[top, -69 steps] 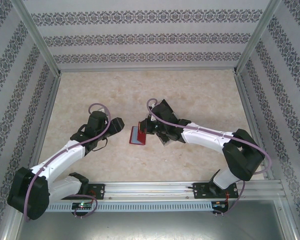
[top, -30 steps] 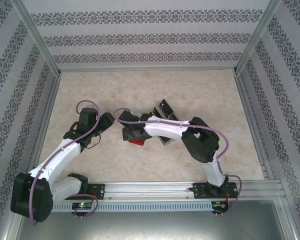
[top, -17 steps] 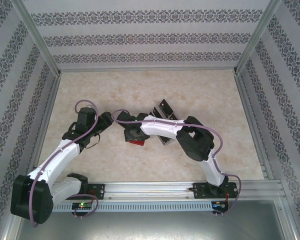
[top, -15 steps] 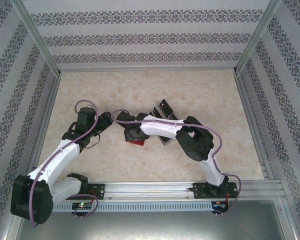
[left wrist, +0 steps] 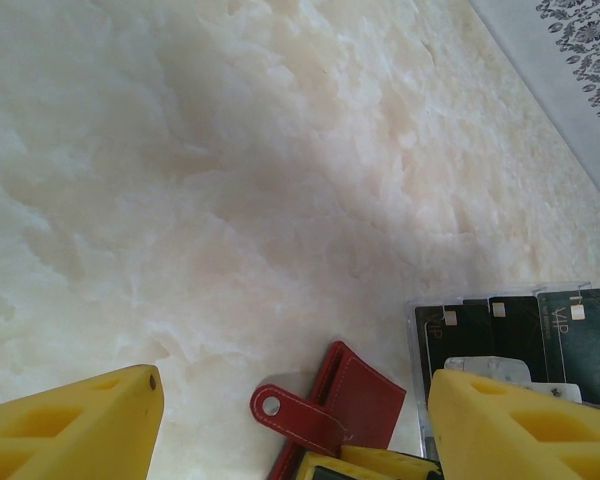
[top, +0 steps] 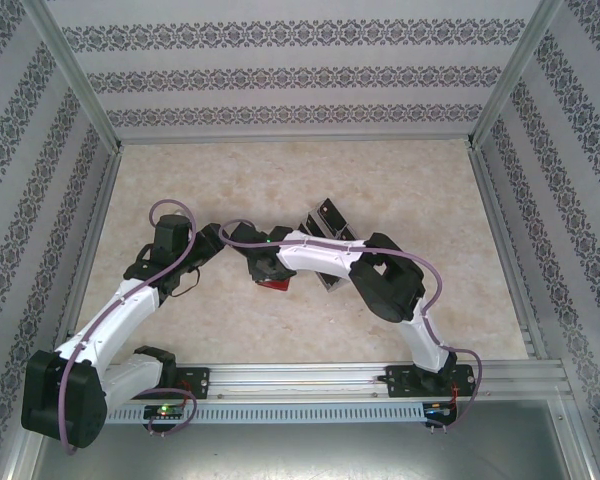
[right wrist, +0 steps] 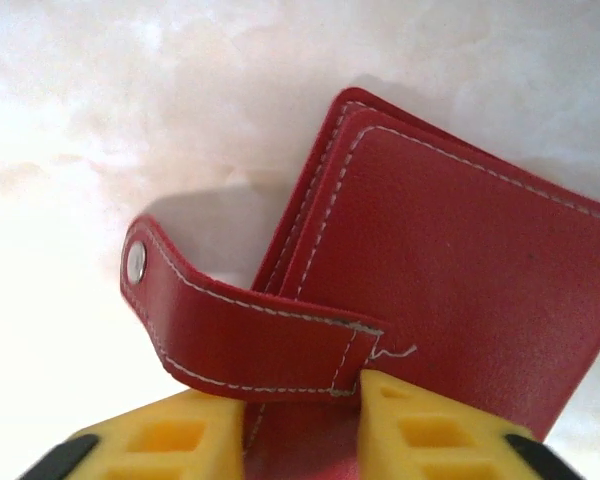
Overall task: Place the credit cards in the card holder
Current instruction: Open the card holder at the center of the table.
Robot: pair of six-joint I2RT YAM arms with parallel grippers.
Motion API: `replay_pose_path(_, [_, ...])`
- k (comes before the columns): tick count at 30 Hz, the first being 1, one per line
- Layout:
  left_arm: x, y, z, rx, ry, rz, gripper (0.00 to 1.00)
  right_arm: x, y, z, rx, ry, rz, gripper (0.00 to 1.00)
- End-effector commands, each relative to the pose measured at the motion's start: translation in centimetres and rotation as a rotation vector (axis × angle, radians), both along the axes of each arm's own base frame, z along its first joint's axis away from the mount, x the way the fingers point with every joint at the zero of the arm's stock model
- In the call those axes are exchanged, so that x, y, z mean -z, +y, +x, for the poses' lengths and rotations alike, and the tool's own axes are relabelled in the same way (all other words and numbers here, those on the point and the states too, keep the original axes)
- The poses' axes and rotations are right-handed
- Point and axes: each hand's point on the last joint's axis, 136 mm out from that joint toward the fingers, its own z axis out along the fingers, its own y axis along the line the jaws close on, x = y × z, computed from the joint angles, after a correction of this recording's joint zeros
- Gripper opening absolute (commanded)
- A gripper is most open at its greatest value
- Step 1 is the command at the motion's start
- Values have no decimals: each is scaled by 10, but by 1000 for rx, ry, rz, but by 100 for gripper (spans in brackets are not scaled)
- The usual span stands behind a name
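R gripper (right wrist: pixel 300 425) closing on small red leather-like folding wallet (right wrist: pixel 430 270) (snap tab (right wrist: pixel 135 262) undone), frame bottom-centre; L gripper (left wrist: pixel 295 388) fingers spread wide.

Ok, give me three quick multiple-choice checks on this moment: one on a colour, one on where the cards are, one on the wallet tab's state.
1. The card holder is: A blue; B red; C black.
2. The black cards are: A standing in the clear tray; B inside the card holder; C loose on the table.
3. The snap tab is: A fastened; B unfastened; C torn off.

Answers:
1 B, the right wrist view shows its red stitched cover.
2 A, the left wrist view shows them slotted in the tray.
3 B, it curls free with its stud bare.
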Motion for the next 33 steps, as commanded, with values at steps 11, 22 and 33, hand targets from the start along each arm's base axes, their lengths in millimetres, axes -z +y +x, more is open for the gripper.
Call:
replay_pose_path(11, [3,1,-9,29,33,8,74,-31,11,-9,-70,-21,126,0])
replay_pose_path(22, [24,-3,-19,61,89,7,77,-78,6,-7,-100,-101,337,0])
replay_pose_path(33, [50,-24,-18,112,135,-119,77,-139,3,-3,-118,-207,624,0])
